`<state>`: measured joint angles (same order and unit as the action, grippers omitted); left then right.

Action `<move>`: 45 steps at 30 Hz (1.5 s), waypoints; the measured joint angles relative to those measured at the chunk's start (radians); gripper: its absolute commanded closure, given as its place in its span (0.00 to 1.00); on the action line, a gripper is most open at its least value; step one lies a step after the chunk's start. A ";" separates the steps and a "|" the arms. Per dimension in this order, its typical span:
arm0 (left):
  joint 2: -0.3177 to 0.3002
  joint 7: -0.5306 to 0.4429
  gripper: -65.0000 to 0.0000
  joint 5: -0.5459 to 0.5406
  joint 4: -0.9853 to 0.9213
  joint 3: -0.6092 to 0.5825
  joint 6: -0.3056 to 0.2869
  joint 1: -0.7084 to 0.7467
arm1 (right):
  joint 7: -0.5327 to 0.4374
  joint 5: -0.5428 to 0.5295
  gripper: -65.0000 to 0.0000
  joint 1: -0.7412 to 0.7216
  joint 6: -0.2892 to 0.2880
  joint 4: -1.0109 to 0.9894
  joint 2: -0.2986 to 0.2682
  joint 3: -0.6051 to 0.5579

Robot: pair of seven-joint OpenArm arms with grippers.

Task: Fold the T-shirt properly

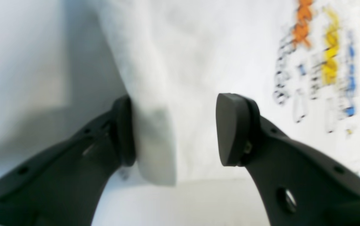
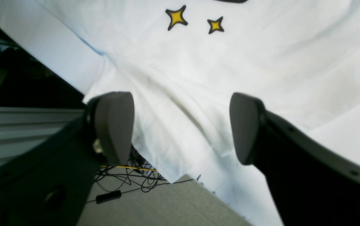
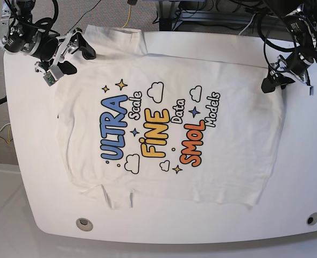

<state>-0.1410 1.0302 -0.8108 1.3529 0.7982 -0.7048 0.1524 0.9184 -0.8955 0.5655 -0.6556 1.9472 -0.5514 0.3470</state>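
Note:
The white T-shirt (image 3: 163, 129) lies spread print-up on the table, with the blue, yellow and orange lettering across its middle. In the base view my right gripper (image 3: 75, 54) hovers at the shirt's far left corner. In its wrist view it (image 2: 180, 128) is open, with rumpled cloth (image 2: 230, 62) and two yellow stars beyond the pads and nothing pinched. My left gripper (image 3: 271, 83) sits at the shirt's far right corner. In the left wrist view it (image 1: 177, 131) is open too, straddling a cloth edge (image 1: 155, 141) that lies against one finger (image 1: 125, 131).
The white table (image 3: 309, 161) has rounded edges, and the shirt's corner reaches past one near my right gripper. Below that edge are grey floor and loose cables (image 2: 120, 182). More cables and a frame (image 3: 201, 16) stand behind the table.

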 measured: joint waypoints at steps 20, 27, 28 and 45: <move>-0.020 0.024 0.95 0.031 -0.019 -0.001 0.008 -0.006 | -0.001 0.000 0.31 0.000 0.000 0.000 0.000 0.000; -0.019 0.024 0.95 0.032 -0.019 -0.001 0.008 -0.006 | 0.000 0.000 0.31 -0.008 0.000 0.000 0.016 0.006; -0.019 0.024 0.95 0.031 -0.019 -0.001 0.008 -0.006 | 0.000 -0.001 0.30 -0.011 0.000 0.000 0.024 0.010; -0.019 0.023 0.95 0.031 -0.019 -0.001 0.008 -0.006 | 0.167 -0.003 0.30 -0.116 0.003 0.000 0.311 0.351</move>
<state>-0.1596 1.0534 -0.7795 1.3338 0.7975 -0.6964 0.1463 1.0851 -0.8986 0.4500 -0.6525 1.9469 -0.2405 0.6979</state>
